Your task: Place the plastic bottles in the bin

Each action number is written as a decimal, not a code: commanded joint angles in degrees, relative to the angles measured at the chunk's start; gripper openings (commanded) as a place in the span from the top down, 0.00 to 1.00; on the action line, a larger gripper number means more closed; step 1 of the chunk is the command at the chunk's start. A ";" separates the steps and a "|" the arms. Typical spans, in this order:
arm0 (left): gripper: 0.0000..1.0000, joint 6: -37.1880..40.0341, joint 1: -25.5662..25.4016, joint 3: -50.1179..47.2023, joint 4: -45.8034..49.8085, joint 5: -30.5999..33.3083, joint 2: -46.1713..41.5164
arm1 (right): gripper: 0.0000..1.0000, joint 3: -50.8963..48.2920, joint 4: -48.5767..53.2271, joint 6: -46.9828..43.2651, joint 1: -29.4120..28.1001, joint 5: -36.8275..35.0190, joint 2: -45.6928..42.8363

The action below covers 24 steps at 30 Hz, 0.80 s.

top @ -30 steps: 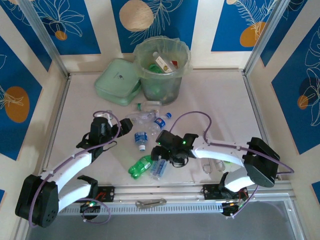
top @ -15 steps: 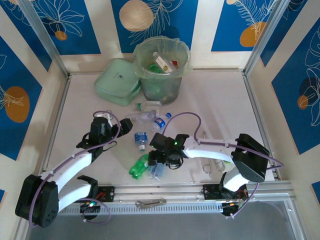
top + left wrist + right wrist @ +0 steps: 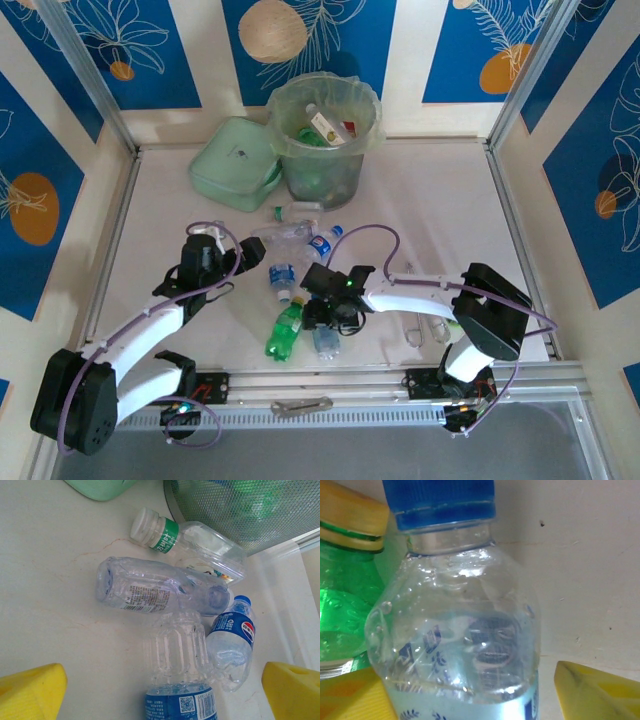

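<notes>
Wide-open, empty left gripper [image 3: 160,692], right gripper [image 3: 475,692] straddling clear blue-capped plastic bottle [image 3: 460,630], grip unclear, green yellow-capped plastic bottle [image 3: 345,605] just beside.

A purpose-built robot test cell.
Aluminium posts [image 3: 88,80] are framing a white table [image 3: 440,200], blue leaf-print panels [image 3: 330,40] are standing in for walls, and a left arm [image 3: 140,335] and a right arm [image 3: 420,295] are sitting bolted to a metal rail [image 3: 320,383] at its near edge.
</notes>
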<state>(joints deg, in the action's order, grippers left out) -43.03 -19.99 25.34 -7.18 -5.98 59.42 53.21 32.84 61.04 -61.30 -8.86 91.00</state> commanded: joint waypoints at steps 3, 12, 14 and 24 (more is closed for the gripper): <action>0.00 0.75 -0.25 1.02 0.28 -0.52 0.87 | 0.25 -1.53 -0.06 -0.30 0.49 0.95 0.31; 0.00 0.75 -0.27 1.53 -0.18 -0.70 1.58 | 0.34 -1.92 -0.05 -0.41 1.05 0.19 0.32; 0.00 0.75 -0.30 1.55 -0.36 -0.70 1.75 | 0.38 -2.05 -0.05 -0.42 1.05 -0.17 -0.07; 0.00 0.55 -0.25 0.77 -0.94 -0.53 1.84 | 0.44 1.30 3.13 -6.60 5.40 -4.23 -5.69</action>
<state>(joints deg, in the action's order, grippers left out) -43.03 -20.01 25.36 -7.22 -6.00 61.30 52.18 33.17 58.46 -58.22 -10.37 89.47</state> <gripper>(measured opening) 0.996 0.565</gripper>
